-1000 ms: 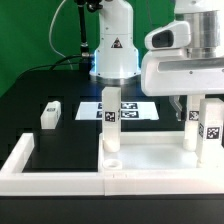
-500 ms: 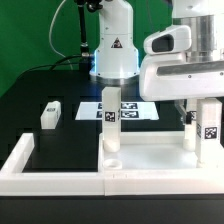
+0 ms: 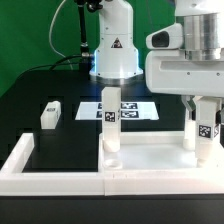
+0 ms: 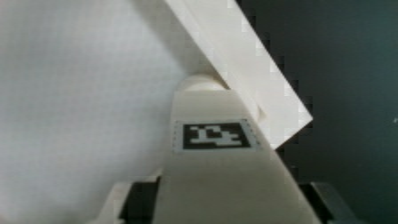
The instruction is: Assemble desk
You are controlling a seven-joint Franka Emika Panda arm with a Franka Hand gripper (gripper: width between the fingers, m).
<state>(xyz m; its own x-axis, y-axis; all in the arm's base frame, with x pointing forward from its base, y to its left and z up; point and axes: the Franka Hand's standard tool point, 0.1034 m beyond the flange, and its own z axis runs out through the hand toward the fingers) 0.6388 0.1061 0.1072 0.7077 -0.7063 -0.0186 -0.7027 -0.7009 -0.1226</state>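
Your tool (image 3: 207, 116) straddles a small white plastic block leg w/ a black-and-white square tag (image 3: 209, 134). The leg is upright at the ext. view's right end of the wide white rimmed plastic panel (image 3: 150, 158). Wrist view: one finger (image 4: 128, 198) each side of that leg (image 4: 217, 120), v. close. The pads press it. The leg sits right by the panel's raised rim (image 4: 235, 55), w/ the black desk (image 4: 347, 60) just past that edge, so little room there. A 2nd tagged leg (image 3: 111, 118) stands at the panel's ext.-left back corner, a 3rd white leg (image 3: 190, 130) just beside the tool. The 4th leg (image 3: 50, 113) lies loose on the desk, well apart, open room round it. A long low white border wall (image 3: 20, 155) hems front and ext. left. The marker board (image 3: 130, 108) lies flat behind the panel.
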